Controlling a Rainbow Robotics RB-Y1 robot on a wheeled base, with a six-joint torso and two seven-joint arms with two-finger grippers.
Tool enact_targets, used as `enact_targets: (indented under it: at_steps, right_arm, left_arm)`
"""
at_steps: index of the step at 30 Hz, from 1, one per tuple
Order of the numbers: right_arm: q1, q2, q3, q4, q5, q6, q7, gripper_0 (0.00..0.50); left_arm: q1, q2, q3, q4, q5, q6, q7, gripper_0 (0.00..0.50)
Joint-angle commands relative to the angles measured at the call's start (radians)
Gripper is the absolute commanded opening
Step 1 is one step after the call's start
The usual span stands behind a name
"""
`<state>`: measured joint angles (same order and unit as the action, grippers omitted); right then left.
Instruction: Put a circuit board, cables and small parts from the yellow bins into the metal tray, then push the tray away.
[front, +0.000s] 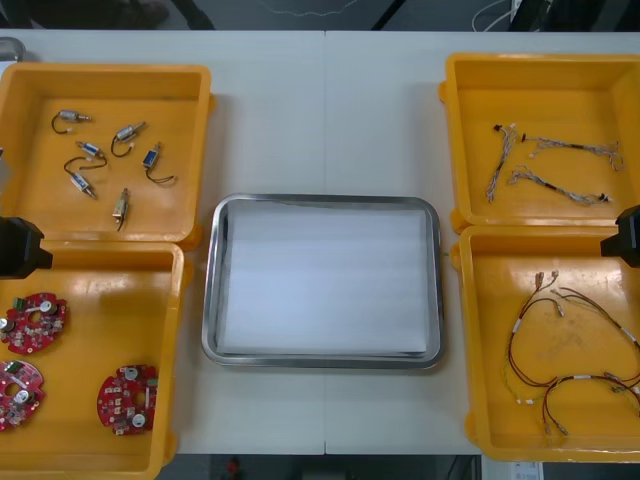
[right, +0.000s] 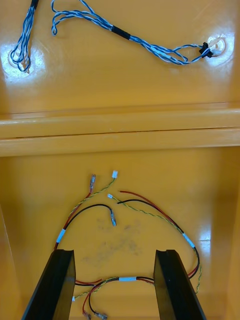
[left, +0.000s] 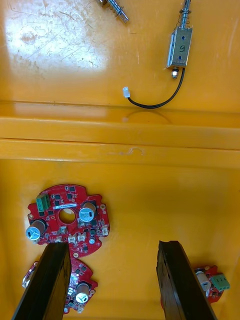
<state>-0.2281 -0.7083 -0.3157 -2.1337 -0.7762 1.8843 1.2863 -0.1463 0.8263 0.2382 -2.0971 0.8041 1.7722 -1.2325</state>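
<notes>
The metal tray (front: 325, 201), white inside, lies in the middle of the table with nothing in it. My left gripper (left: 112, 245) hangs open over the near left yellow bin (front: 100, 290), above three round red circuit boards; one board (left: 67, 220) lies just past its left finger. My right gripper (right: 114, 252) hangs open over the near right yellow bin (front: 482, 330), with red and yellow cables (right: 150, 205) under and beyond its fingers. Nothing is between either pair of fingers.
The far left bin (front: 110, 78) holds several small metal parts (front: 128, 131). The far right bin (front: 545, 68) holds twisted blue and white cables (right: 125, 35). Bare table surrounds the tray.
</notes>
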Motion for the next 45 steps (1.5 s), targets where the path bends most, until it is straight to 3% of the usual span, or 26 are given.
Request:
enact_targets:
  at_steps: [1, 21, 24, 34, 45]
  right_arm:
    - [-0.025, 0.004, 0.015, -0.029, -0.008, -0.010, 0.016, 0.452]
    - [-0.025, 0.004, 0.015, -0.029, -0.008, -0.010, 0.016, 0.454]
    - [-0.019, 0.000, 0.015, -0.025, -0.009, -0.002, 0.019, 0.453]
    - [-0.002, -0.016, -0.011, -0.038, -0.029, 0.013, 0.039, 0.454]
    - [0.110, -0.051, -0.019, -0.038, -0.035, -0.103, 0.082, 0.454]
  left_arm:
    - [0.016, 0.010, 0.029, -0.029, 0.007, -0.008, 0.033, 0.500]
    - [0.016, 0.010, 0.029, -0.029, 0.007, -0.008, 0.033, 0.500]
    - [0.050, -0.016, 0.009, -0.011, 0.012, 0.000, 0.031, 0.500]
    - [0.051, -0.004, 0.041, -0.040, 0.043, 0.049, 0.007, 0.500]
    - [0.177, 0.033, 0.046, -0.089, 0.066, -0.080, -0.032, 0.500]
